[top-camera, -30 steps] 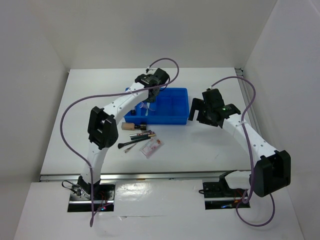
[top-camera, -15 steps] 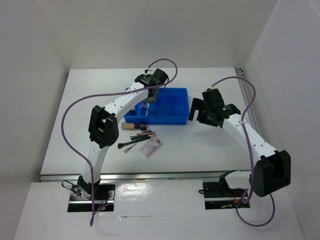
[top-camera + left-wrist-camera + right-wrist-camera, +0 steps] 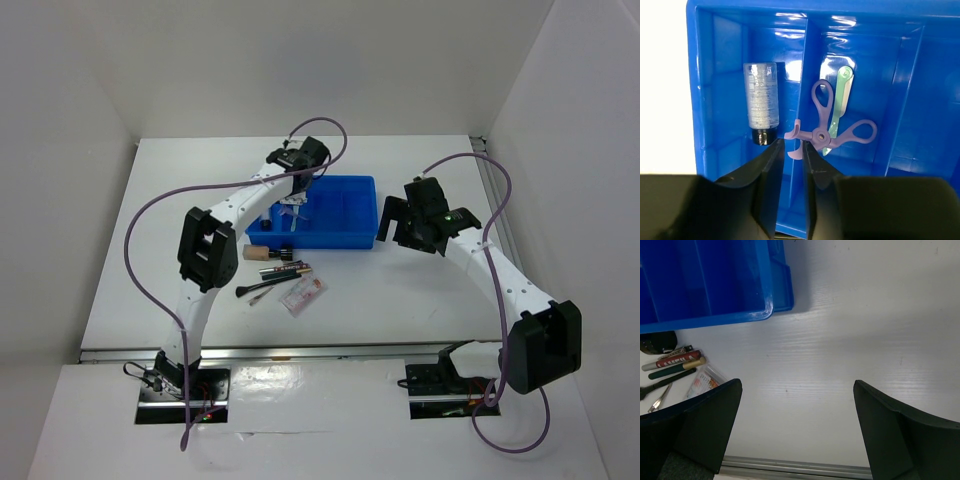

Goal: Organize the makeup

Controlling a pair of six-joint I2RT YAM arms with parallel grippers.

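L claw [image 3: 791,148] sits nearly shut round one tip of the lilac piece [image 3: 820,135] inside the blue tray [image 3: 920,75], can't tell if gripping, w/ the piece stretching sideways; R claw [image 3: 796,387] gapes empty.

Overhead camera views the whole table [image 3: 400,290] from above; both close wrist cameras share the blue tray [image 3: 350,241].

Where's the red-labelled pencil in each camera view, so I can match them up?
Top external: red pencil lies on the table, just in front of the tray's left end.
Left wrist: not in it; only the tray's inside shows.
Right wrist: at the left edge, below the tray's wall.
Shared landmark: the blue tray.
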